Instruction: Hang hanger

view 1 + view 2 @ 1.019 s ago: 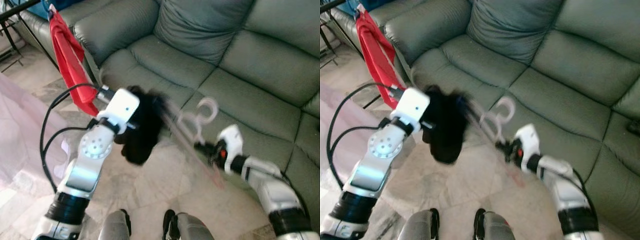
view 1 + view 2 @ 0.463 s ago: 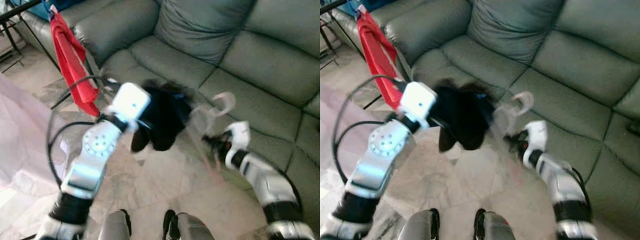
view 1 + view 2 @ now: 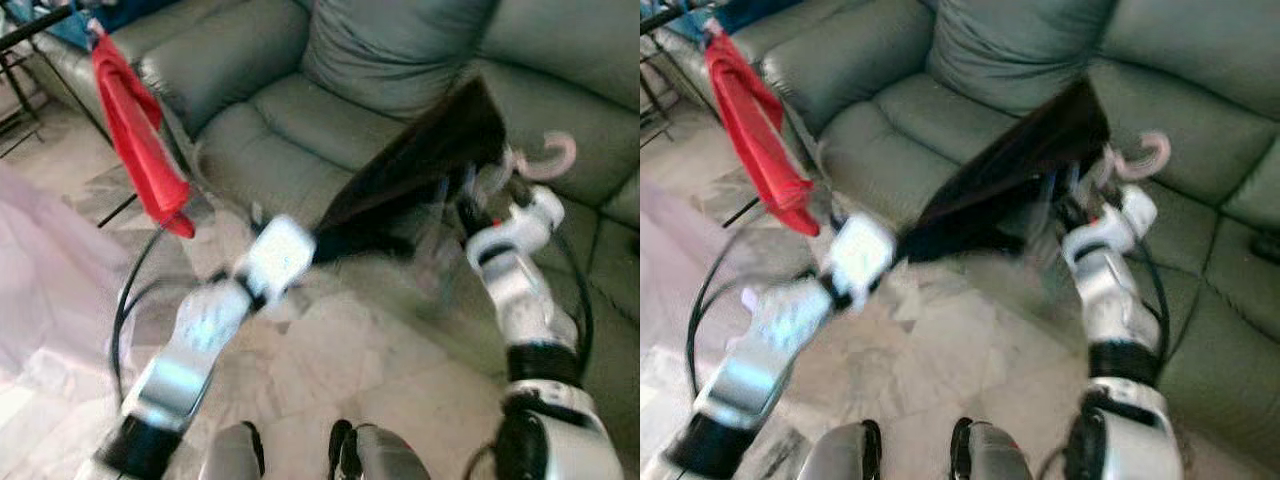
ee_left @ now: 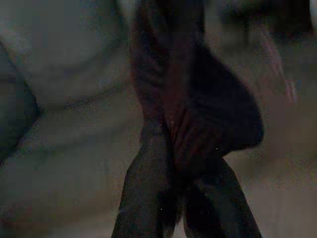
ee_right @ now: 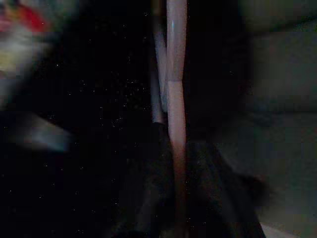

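Note:
A pale pink plastic hanger (image 3: 548,160) is held up over the sofa, its hook curling out to the right. My right gripper (image 3: 470,195) is shut on the hanger's bar (image 5: 176,99). A black garment (image 3: 420,160) stretches in a long slanted band from the hanger down to my left gripper (image 3: 315,243). That gripper is shut on the garment's lower end (image 4: 198,119). Both arms are blurred by motion.
A grey-green leather sofa (image 3: 300,110) with a loose cushion (image 3: 390,45) lies behind the arms. A red cloth (image 3: 140,130) hangs from a dark rack (image 3: 30,22) at the far left. Pale pink fabric (image 3: 40,290) lies at the left over the marble floor (image 3: 330,370).
My right arm has risen with the hanger toward the sofa back. The black garment, bunched before, now stretches out between the two grippers. My left arm has dropped lower.

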`<state>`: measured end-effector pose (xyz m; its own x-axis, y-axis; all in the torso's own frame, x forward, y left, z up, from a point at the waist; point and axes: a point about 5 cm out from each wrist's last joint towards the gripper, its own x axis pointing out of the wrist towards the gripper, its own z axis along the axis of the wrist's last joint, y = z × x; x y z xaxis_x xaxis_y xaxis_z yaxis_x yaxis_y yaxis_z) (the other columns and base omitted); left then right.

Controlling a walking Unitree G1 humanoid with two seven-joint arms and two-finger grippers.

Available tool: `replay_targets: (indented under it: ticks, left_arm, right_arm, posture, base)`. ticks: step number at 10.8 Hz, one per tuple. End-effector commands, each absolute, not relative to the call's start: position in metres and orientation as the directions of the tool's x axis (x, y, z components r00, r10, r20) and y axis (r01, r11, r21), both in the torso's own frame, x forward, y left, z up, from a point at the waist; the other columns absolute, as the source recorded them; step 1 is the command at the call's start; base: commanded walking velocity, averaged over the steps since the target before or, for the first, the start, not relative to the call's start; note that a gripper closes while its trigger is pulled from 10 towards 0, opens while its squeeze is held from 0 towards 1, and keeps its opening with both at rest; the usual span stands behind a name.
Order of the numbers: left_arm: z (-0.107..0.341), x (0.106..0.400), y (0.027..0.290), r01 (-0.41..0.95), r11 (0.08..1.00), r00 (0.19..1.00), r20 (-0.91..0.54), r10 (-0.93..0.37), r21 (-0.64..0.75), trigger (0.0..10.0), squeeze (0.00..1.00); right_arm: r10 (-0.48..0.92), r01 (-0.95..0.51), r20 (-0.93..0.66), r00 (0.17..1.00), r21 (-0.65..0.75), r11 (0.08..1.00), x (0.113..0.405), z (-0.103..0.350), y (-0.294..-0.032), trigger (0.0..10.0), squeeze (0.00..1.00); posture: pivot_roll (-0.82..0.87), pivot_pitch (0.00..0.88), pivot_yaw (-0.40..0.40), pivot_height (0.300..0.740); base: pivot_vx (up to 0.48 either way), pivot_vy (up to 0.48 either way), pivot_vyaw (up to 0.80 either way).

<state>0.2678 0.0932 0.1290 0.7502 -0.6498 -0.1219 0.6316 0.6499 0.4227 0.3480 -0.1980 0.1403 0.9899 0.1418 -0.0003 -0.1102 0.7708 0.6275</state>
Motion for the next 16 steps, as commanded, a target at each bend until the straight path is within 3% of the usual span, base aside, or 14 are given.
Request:
replay_targets:
  ticks: [1, 3, 5, 6, 7, 8, 9, 10, 11, 12, 13, 14, 15, 16]
  left_arm:
    - [0.122, 0.264, 0.093, 0.638, 0.628, 0.745, -0.148, -0.651, 0.446, 10.0, 0.0]
    - [0.113, 0.26, 0.085, 0.655, 0.6, 0.729, -0.175, -0.661, 0.46, 10.0, 0.0]
    - [0.109, 0.256, 0.081, 0.678, 0.589, 0.708, -0.178, -0.683, 0.439, 10.0, 0.0]
    - [0.107, 0.254, 0.078, 0.692, 0.578, 0.695, -0.186, -0.694, 0.432, 10.0, 0.0]
    - [0.105, 0.255, 0.078, 0.676, 0.592, 0.711, -0.179, -0.68, 0.439, 10.0, 0.0]
    - [0.105, 0.257, 0.078, 0.667, 0.601, 0.721, -0.177, -0.67, 0.441, 10.0, 0.0]
    - [0.106, 0.259, 0.077, 0.659, 0.606, 0.726, -0.168, -0.666, 0.445, 10.0, 0.0]
    - [0.107, 0.259, 0.075, 0.659, 0.604, 0.725, -0.164, -0.669, 0.448, 10.0, 0.0]
    - [0.108, 0.259, 0.074, 0.658, 0.606, 0.725, -0.157, -0.67, 0.447, 10.0, 0.0]
    - [0.108, 0.259, 0.073, 0.659, 0.606, 0.724, -0.155, -0.672, 0.446, 10.0, 0.0]
    - [0.109, 0.26, 0.071, 0.662, 0.602, 0.718, -0.149, -0.68, 0.445, 10.0, 0.0]
    - [0.109, 0.261, 0.07, 0.662, 0.6, 0.717, -0.147, -0.681, 0.449, 10.0, 0.0]
    - [0.11, 0.262, 0.07, 0.66, 0.604, 0.719, -0.144, -0.68, 0.446, 10.0, 0.0]
    - [0.11, 0.261, 0.069, 0.661, 0.603, 0.718, -0.144, -0.681, 0.446, 10.0, 0.0]
  right_arm:
    - [0.267, -0.298, 0.141, 0.953, 0.579, 0.759, 0.346, 0.169, -0.182, 10.0, 0.0]
    - [0.434, -0.519, 0.285, 0.854, 0.498, 0.694, 0.329, 0.191, -0.149, 10.0, 0.0]
    - [0.293, -0.41, 0.305, 0.906, 0.459, 0.788, 0.337, 0.196, -0.169, 10.0, 0.0]
    - [0.339, -0.439, 0.309, 0.888, 0.357, 0.824, 0.335, 0.199, -0.167, 10.0, 0.0]
    - [0.475, -0.519, 0.256, 0.842, 0.141, 0.843, 0.325, 0.192, -0.15, 10.0, 0.0]
    - [0.499, -0.514, 0.132, 0.856, 0.126, 0.848, 0.325, 0.174, -0.143, 10.0, 0.0]
    - [0.442, -0.386, -0.132, 0.887, 0.312, 0.868, 0.322, 0.129, -0.14, 10.0, 0.0]
    - [0.309, -0.168, -0.293, 0.905, 0.42, 0.892, 0.317, 0.099, -0.149, 10.0, 0.0]
    - [0.075, 0.103, -0.367, 0.927, 0.443, 0.891, 0.318, 0.084, -0.178, 10.0, 0.0]
    - [-0.193, 0.329, -0.35, 0.917, 0.387, 0.862, 0.321, 0.089, -0.214, 10.0, 0.0]
    - [-0.381, 0.417, -0.17, 0.909, 0.322, 0.85, 0.33, 0.125, -0.246, 10.0, 0.0]
    - [-0.271, 0.264, -0.001, 0.963, 0.234, 0.936, 0.341, 0.155, -0.231, 10.0, 0.0]
    - [-0.024, 0.021, 0.006, 1.0, 0.313, 0.949, 0.347, 0.16, -0.191, 10.0, 0.0]
    - [0.052, -0.007, -0.153, 0.987, 0.284, 0.959, 0.344, 0.132, -0.177, 10.0, 0.0]
  posture:
    - [0.02, 0.169, -0.037, 0.74]
    - [0.01, 0.171, -0.042, 0.74]
    - [0.01, 0.172, -0.045, 0.74]
    - [0.01, 0.171, -0.049, 0.74]
    - [0.01, 0.17, -0.054, 0.74]
    - [0.0, 0.17, -0.056, 0.74]
    - [0.0, 0.168, -0.06, 0.74]
    - [0.01, 0.171, -0.063, 0.74]
    - [0.01, 0.171, -0.063, 0.74]
    - [0.0, 0.174, -0.059, 0.74]
    - [0.0, 0.17, -0.06, 0.74]
    - [0.0, 0.17, -0.06, 0.74]
    - [0.0, 0.167, -0.061, 0.74]
    - [0.0, 0.166, -0.064, 0.74]
  base:
    - [0.0, 0.0, 0.0]
    - [0.0, 0.0, 0.0]
    - [0.0, 0.0, 0.0]
    - [0.0, 0.0, 0.0]
    - [0.0, 0.0, 0.0]
    - [0.0, 0.0, 0.0]
    - [0.0, 0.0, 0.0]
    - [0.0, 0.0, 0.0]
    - [0.0, 0.0, 0.0]
    - [0.0, 0.0, 0.0]
    - [0.0, 0.0, 0.0]
    - [0.0, 0.0, 0.0]
    - [0.0, 0.0, 0.0]
    - [0.0, 0.0, 0.0]
